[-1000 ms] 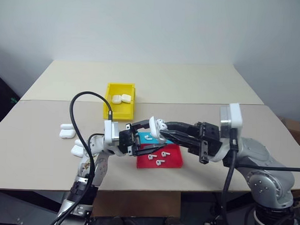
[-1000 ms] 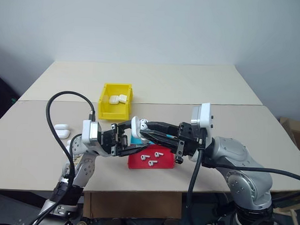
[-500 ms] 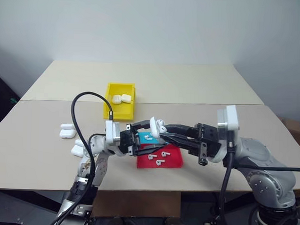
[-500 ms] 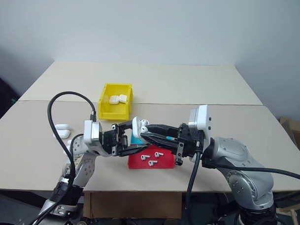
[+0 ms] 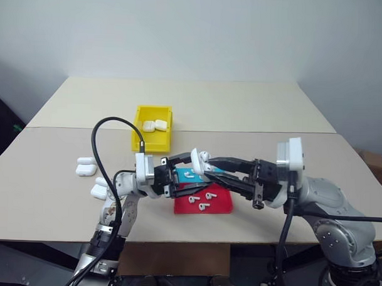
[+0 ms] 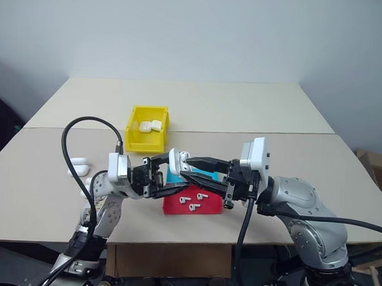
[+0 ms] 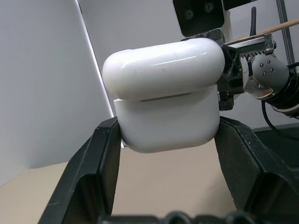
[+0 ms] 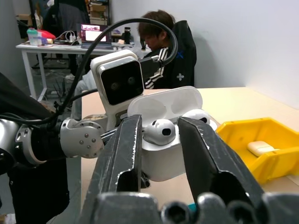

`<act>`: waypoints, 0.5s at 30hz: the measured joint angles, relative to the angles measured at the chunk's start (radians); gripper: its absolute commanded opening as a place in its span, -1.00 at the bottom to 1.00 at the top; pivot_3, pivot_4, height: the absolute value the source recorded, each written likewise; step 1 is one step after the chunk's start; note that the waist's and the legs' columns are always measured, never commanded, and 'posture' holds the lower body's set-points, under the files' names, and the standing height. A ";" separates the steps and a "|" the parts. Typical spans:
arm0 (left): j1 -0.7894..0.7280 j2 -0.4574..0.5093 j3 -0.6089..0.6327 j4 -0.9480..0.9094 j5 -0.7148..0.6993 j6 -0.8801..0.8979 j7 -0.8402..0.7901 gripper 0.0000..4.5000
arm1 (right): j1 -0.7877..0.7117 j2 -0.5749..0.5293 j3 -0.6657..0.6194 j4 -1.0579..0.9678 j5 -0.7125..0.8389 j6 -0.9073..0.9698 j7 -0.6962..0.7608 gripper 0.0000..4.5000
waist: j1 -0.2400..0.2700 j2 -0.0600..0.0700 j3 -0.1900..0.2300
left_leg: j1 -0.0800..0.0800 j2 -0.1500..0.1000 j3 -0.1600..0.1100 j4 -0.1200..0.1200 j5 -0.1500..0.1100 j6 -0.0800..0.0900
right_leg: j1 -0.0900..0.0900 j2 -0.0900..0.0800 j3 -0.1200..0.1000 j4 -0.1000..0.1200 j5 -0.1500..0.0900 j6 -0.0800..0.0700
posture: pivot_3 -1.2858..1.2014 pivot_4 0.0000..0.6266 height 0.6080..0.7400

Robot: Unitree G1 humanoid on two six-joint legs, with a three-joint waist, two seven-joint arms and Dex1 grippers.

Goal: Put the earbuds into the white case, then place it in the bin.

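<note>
My left gripper [image 5: 189, 165] is shut on the white case [image 5: 196, 159], held above the trays with its lid flipped open; the left wrist view has the case [image 7: 166, 98] wedged between the two black fingers. One earbud [image 8: 159, 131] sits in the case's near socket and a second earbud [image 8: 196, 115] in the other. My right gripper [image 5: 209, 169] reaches in from the right, its fingers [image 8: 125, 144] spread to either side of the near earbud with a small gap. Further earbuds [image 5: 200, 198] lie on the red tray [image 5: 221, 205]. The yellow bin [image 5: 151, 141] stands behind the left arm.
The bin holds two white cases [image 5: 154, 125]. A teal tray [image 5: 185, 177] lies under the grippers beside the red one. Spare white cases [image 5: 85, 167] lie on the table at the left. A person [image 8: 163, 32] sits in the background of the right wrist view.
The right gripper's fingers have spread apart around the earbud in the case. Both arms have stayed where they were, and the left gripper keeps its hold on the case.
</note>
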 measured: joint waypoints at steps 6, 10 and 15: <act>-0.005 0.001 0.003 0.024 0.003 -0.022 0.000 0.22 | 0.003 -0.027 -0.015 0.020 0.016 -0.010 0.028 -0.26 | 0.001 0.000 0.000 | 0.000 0.000 0.000 0.000 0.000 0.000 | 0.000 0.000 0.000 0.000 0.000 0.000 | 0.03 -0.52 1.00; -0.025 0.005 0.003 0.072 0.038 -0.028 0.017 0.22 | -0.017 -0.091 -0.076 0.043 0.043 -0.007 0.049 -0.26 | 0.004 0.000 0.000 | 0.000 0.000 0.000 0.001 0.000 0.000 | 0.000 0.000 0.000 0.000 0.000 0.000 | 0.03 -0.52 1.00; -0.086 -0.025 -0.020 0.153 0.094 -0.046 0.049 0.22 | -0.213 -0.196 -0.127 0.090 0.090 0.063 0.020 -0.42 | 0.002 0.000 0.000 | 0.000 0.000 -0.001 0.001 0.000 0.000 | 0.000 0.000 0.000 0.000 0.000 0.000 | 0.03 -0.52 1.00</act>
